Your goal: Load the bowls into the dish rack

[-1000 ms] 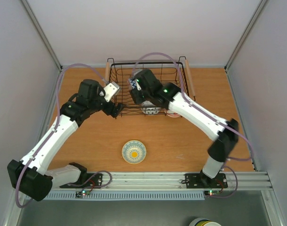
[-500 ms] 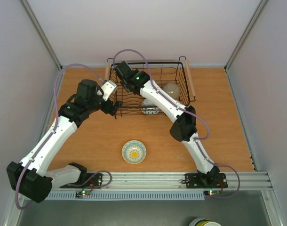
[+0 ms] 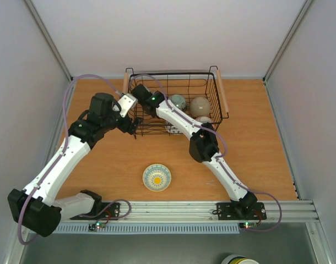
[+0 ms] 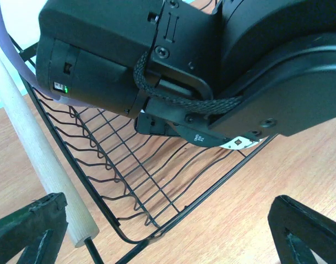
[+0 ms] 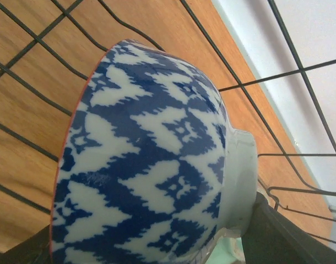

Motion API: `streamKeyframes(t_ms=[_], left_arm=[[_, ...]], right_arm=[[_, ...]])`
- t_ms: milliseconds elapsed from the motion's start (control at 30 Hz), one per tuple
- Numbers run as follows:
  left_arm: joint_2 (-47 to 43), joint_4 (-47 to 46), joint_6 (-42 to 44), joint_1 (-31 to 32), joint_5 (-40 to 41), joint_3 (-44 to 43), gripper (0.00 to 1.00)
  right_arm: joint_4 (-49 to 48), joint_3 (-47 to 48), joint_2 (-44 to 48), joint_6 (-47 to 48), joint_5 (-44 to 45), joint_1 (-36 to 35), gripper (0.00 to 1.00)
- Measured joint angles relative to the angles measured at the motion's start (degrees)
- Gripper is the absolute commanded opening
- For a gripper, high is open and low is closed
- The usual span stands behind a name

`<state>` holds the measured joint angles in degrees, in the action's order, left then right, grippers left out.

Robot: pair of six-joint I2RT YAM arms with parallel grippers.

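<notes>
At the left, the left gripper (image 3: 134,128) is spread wide and holds nothing. It sits just outside the left wall of the large black wire dish rack (image 3: 173,72), beside its light wooden rod handle (image 4: 44,159); I judge it waits there to keep clear of the other arm. Just inside the rack's back left corner, the right gripper (image 3: 139,91) is clamped on a small blue-and-white patterned ceramic bowl (image 5: 151,159). The bowl is tipped on its side with its foot against one finger, which I take to be for standing it on edge against the wires. Further right in the rack lie a pale green round bowl (image 3: 178,101) and a beige round bowl (image 3: 200,105). The surface is an orange-brown wooden tabletop (image 3: 256,143), where a shallow bowl with a yellow flower inside (image 3: 157,177) sits not yet loaded, well apart from the rack. Plain pale walls (image 3: 157,33) close the booth on three sides.
</notes>
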<state>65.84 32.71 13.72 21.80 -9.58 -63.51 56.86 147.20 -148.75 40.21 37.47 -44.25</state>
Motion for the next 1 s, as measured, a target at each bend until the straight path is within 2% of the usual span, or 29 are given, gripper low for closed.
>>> streamKeyframes(t_ms=[167, 233, 300, 400, 467, 600, 667, 700, 800, 1000], left_arm=[[0.04, 0.00, -0.02, 0.00, -0.07, 0.00, 0.99], [0.15, 0.00, -0.02, 0.00, -0.09, 0.00, 0.99], [0.26, 0.00, -0.02, 0.00, -0.17, 0.00, 0.99], [0.52, 0.00, -0.02, 0.00, -0.28, 0.00, 0.99], [0.70, 0.02, -0.02, 0.00, -0.33, 0.00, 0.99], [0.96, 0.02, -0.02, 0.00, -0.48, 0.00, 0.99], [0.96, -0.02, -0.02, 0.00, -0.52, 0.00, 0.99], [0.96, 0.00, -0.02, 0.00, -0.59, 0.00, 0.99], [0.96, -0.02, -0.02, 0.00, -0.72, 0.00, 0.99], [0.96, 0.00, 0.00, 0.00, -0.96, 0.00, 0.99]], right_arm=[[-0.90, 1.53, -2.40, 2.78, 1.11, 0.59, 0.01], [-1.62, 1.81, -3.06, 3.69, 1.42, 0.76, 0.05], [-1.68, 1.81, -3.15, 4.26, 1.77, 0.74, 0.16], [-1.77, 1.81, -3.19, 4.50, 1.77, 0.74, 0.48], [-1.77, 1.84, -3.23, 4.50, 1.77, 0.74, 0.57], [-1.75, 1.90, -3.23, 4.48, 1.73, 0.74, 0.68], [-1.75, 1.90, -3.23, 4.50, 1.44, 0.74, 0.85], [-1.81, 1.90, -3.23, 4.39, 1.29, 0.74, 0.89], [-2.29, 1.88, -3.28, 4.33, 0.24, 0.81, 0.94], [-2.40, 1.88, -3.30, 3.56, -1.46, 0.85, 0.96]])
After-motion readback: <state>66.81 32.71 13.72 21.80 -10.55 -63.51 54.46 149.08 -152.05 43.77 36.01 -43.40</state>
